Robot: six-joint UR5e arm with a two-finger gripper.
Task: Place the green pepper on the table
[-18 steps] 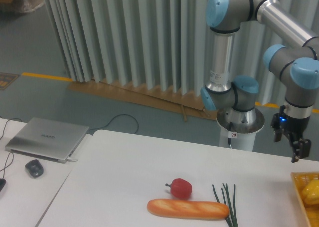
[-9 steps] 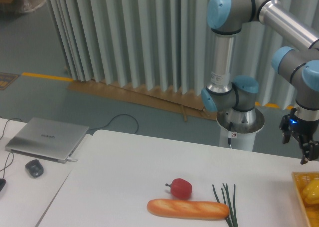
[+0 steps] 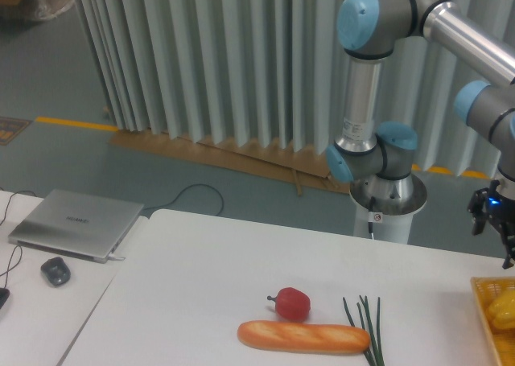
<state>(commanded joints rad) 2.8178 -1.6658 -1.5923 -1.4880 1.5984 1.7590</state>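
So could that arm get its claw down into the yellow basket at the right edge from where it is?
Probably yes. The gripper hangs just above the basket, with nothing visible between them, though both are cut off by the picture's edge.

Robotics lab or industrial test space, grey-and-blue robot arm (image 3: 358, 100) on a pedestal behind a white desk (image 3: 209, 261), grey pleated curtain (image 3: 217, 60) along a painted concrete floor (image 3: 56, 84) with a yellow line, closed laptop (image 3: 74, 224) and mouse (image 3: 55, 271) alongside

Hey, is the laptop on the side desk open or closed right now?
Closed. The laptop lies flat with its silver lid down, no screen or keyboard showing, beside the mouse.
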